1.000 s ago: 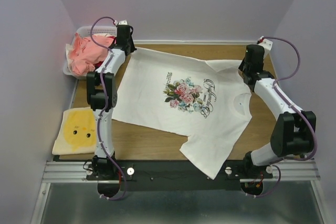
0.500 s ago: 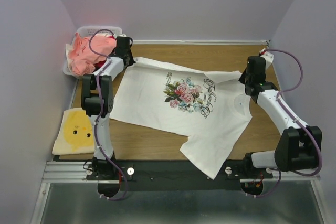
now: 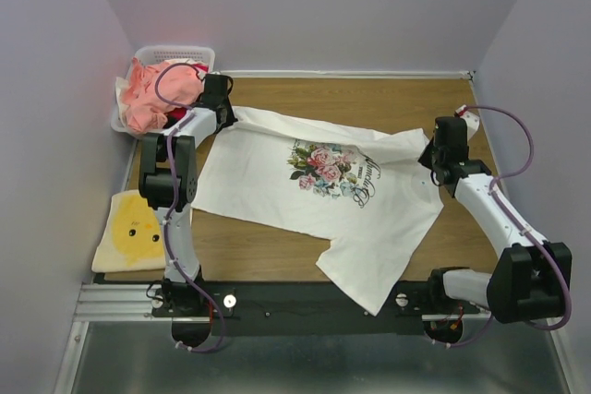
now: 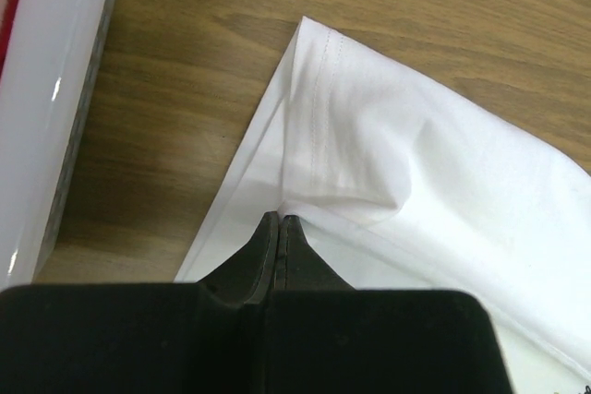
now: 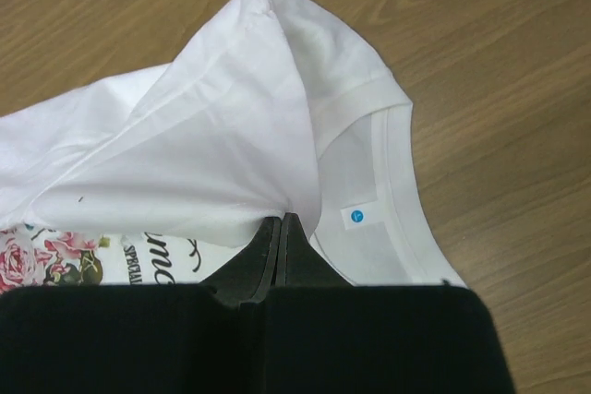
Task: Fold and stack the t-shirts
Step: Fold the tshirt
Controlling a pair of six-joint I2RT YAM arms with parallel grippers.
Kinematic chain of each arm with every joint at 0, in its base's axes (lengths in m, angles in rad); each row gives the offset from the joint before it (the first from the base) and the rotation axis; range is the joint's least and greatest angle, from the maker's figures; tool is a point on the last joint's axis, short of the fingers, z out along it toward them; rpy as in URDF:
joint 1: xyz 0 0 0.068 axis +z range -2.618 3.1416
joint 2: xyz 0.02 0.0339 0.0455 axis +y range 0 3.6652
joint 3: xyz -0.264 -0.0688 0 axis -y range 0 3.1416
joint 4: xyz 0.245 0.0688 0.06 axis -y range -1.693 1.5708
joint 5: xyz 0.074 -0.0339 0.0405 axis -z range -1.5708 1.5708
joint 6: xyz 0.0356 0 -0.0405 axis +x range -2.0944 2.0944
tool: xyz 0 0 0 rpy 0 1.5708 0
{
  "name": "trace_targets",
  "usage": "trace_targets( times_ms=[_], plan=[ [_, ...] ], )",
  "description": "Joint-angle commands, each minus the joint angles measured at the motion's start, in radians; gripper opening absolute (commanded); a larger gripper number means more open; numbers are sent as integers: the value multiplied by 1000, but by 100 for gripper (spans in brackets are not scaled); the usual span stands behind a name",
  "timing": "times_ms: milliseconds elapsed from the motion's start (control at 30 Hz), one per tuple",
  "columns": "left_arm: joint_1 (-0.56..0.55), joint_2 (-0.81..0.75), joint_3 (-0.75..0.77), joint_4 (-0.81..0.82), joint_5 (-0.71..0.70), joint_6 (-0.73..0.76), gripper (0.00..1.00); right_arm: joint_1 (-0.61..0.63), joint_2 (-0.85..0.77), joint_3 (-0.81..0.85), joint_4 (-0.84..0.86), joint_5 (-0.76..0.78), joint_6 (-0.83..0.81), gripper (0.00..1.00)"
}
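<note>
The white t-shirt (image 3: 323, 200) with the floral print lies spread across the wooden table, collar to the right. My left gripper (image 3: 224, 110) is shut on its far-left hem corner, seen in the left wrist view (image 4: 279, 220) pinching the white cloth (image 4: 416, 163). My right gripper (image 3: 431, 150) is shut on the far sleeve, and in the right wrist view (image 5: 281, 219) it holds a lifted fold (image 5: 203, 136) over the script lettering, beside the collar label (image 5: 358, 216). Salmon-pink tees (image 3: 152, 89) and a bit of red cloth (image 3: 175, 115) sit in the basket.
The white lattice basket (image 3: 180, 51) stands at the far left corner, and its wall (image 4: 46, 108) is close to my left gripper. A folded yellow tee (image 3: 134, 228) lies at the near left. Bare wood (image 3: 480, 228) lies right of the collar. The shirt's near sleeve hangs over the front rail (image 3: 277, 306).
Both grippers have moved toward the near side, drawing the shirt's far edge with them. The far edge now folds over part of the script lettering.
</note>
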Motion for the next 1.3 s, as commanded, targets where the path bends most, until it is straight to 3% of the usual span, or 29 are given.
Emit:
trace_targets(
  times_ms=[0, 1033, 1267],
  plan=[
    [-4, -30, -8, 2, -21, -22, 0, -3, -36, -44, -61, -24, 30, 1],
    [-30, -99, -80, -85, -142, -107, 0, 0, -37, -125, -84, -34, 62, 1],
    [-62, -130, -68, -93, -244, -108, 0, -1, -25, -122, -85, -31, 61, 1]
  ],
)
